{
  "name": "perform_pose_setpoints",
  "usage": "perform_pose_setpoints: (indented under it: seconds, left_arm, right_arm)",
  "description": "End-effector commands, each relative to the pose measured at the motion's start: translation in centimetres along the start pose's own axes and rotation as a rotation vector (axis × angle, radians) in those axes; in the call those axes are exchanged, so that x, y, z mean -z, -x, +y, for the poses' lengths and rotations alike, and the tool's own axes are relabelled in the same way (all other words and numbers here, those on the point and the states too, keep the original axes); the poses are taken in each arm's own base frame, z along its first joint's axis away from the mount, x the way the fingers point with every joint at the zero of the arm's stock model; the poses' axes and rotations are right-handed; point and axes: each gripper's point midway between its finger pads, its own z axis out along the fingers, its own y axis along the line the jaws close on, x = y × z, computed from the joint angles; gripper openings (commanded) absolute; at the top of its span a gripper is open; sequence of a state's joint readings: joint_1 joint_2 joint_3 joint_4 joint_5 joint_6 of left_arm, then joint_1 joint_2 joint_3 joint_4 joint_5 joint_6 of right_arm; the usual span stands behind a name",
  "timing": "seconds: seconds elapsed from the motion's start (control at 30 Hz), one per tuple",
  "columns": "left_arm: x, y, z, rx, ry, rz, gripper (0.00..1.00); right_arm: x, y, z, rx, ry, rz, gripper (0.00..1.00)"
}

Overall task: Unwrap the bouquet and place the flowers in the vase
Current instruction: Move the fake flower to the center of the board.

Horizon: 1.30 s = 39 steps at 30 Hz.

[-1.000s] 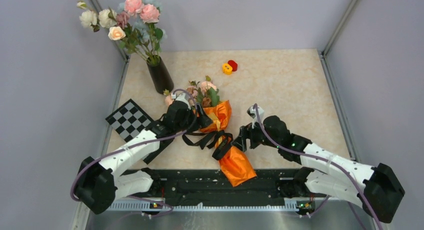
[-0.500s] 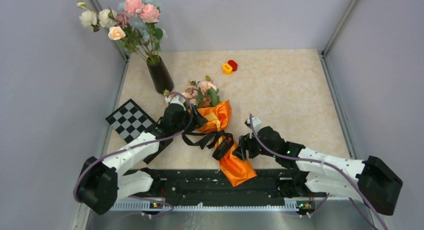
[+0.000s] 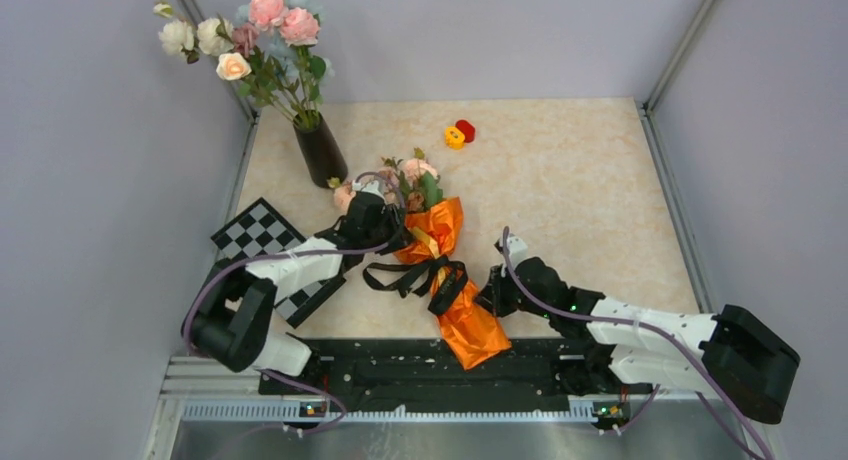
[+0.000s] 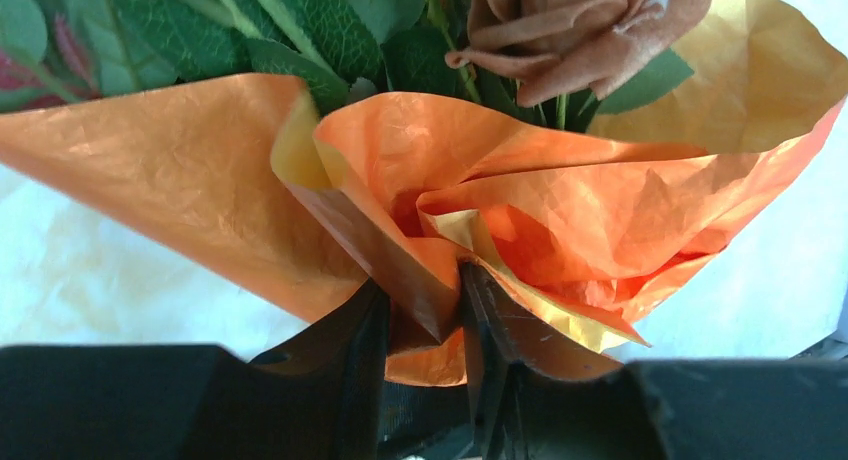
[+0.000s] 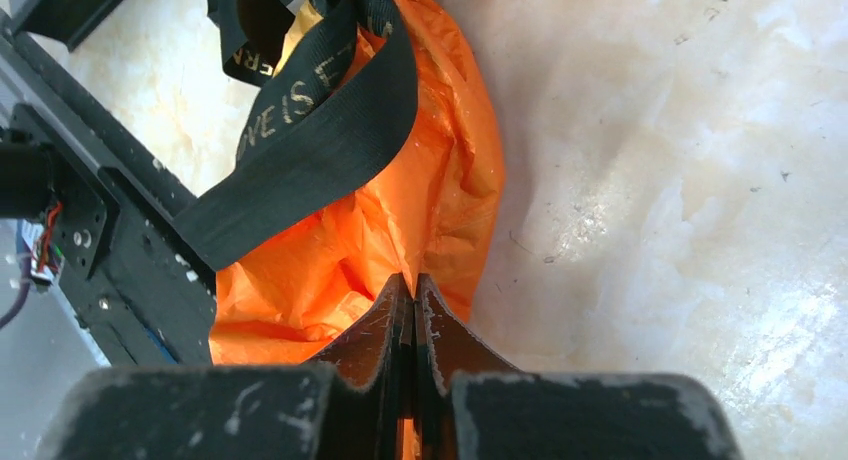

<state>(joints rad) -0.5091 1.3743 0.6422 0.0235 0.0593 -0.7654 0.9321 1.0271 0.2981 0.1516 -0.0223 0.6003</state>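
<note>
Top external view has the bouquet lying on the surface by the middle of its near edge. Its narrow tip reaches over that edge, and the flowers point toward the far edge. The left hand is clamped on a fold of orange paper at the cone's wide mouth, just below the leaves. The right hand is pinched tight on the paper near the narrow end, beside the black ribbon. The vase stands near the far left corner, apart from the bouquet.

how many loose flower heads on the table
0: the yellow and red things together near the far edge of the table, beyond the bouquet, are not flower heads. Some may be hidden under it.
</note>
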Motion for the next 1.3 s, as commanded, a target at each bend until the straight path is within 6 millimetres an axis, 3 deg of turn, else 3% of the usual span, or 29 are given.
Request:
perform_pose_setpoints:
  seconds: [0.0,0.33,0.53,0.7,0.9,1.0,1.07,1.13,1.27]
  left_arm:
    - [-2.0,3.7,-3.0,-0.107,-0.093,-0.052,0.34]
    - [-6.1,7.6,-2.3,-0.073,-0.102,-0.080,0.31]
    - [-8.3,10.3,-1.1,-0.046,-0.069,-0.097,0.31]
    - [-9.9,12.8,-0.4,0.003,-0.061,-0.124,0.33]
    - [-12.4,14.2,-1.4,-0.046,-0.101,-0.097,0.34]
    - [-12.6,14.8,-1.6,-0.062,-0.098,-0.100,0.35]
    - [-12.0,15.0,-1.7,-0.084,-0.091,-0.108,0.39]
    - [-11.3,15.2,-2.1,-0.117,-0.097,-0.106,0.52]
    - [-9.3,15.4,-2.8,-0.163,-0.099,-0.089,0.74]
  right_arm:
    - [0.0,1.7,1.0,-0.078,0.037,-0.102,0.00]
    - [-3.2,4.1,1.4,-0.106,-0.001,-0.156,0.00]
    - [-4.7,7.4,1.1,-0.014,-0.075,-0.229,0.00]
    - [-6.8,9.2,-1.3,-0.025,-0.121,-0.216,0.00]
    - [-9.7,9.2,-1.4,-0.007,-0.070,-0.150,0.00]
    - [-10.4,8.8,-1.2,-0.010,-0.045,-0.125,0.00]
    - [-10.1,9.0,-0.7,-0.005,-0.017,-0.127,0.00]
    - [-9.5,9.3,0.0,0.014,0.012,-0.136,0.00]
    - [-7.9,10.3,0.8,0.052,0.030,-0.156,0.17]
